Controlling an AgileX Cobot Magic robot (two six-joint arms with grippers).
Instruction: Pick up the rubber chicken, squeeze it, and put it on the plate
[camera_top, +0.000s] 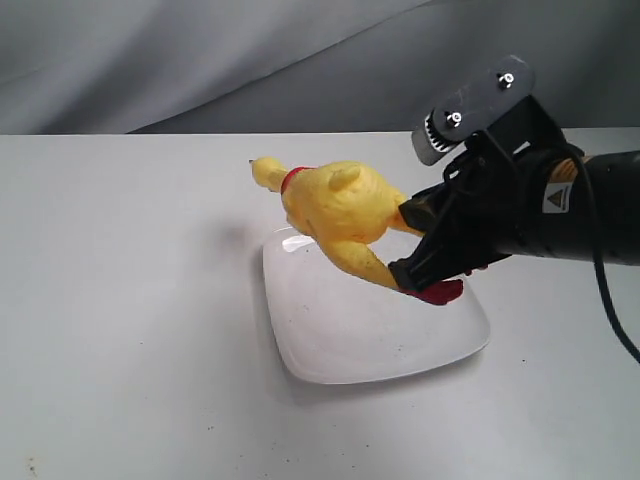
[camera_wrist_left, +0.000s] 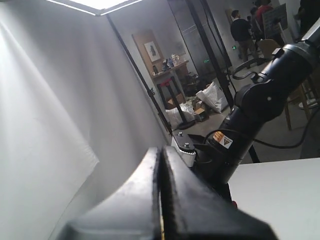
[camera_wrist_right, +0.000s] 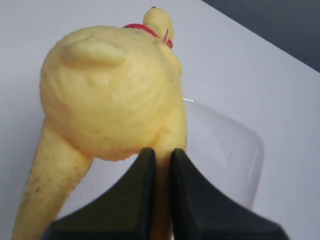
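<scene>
Rubber chicken (camera_top: 335, 215) in the exterior view: plump, matte yellow and finely ridged, hanging well above the plate (camera_top: 380, 335) without touching it. Its long axis lies almost level, head and red collar pointing left and away, red feet towards the right gripper (camera_top: 412, 248), whose black fingers clamp the legs. The plate is glossy white, square with rounded corners, on a pale matte table (camera_top: 120, 300).

In the left wrist view, the left gripper (camera_wrist_left: 161, 200) has its dark fingers pressed together on nothing.

In the right wrist view, the right gripper (camera_wrist_right: 161, 172) pinches one speckled leg under the round rump of the rubber chicken (camera_wrist_right: 110, 95), with the plate (camera_wrist_right: 225, 145) beneath.
</scene>
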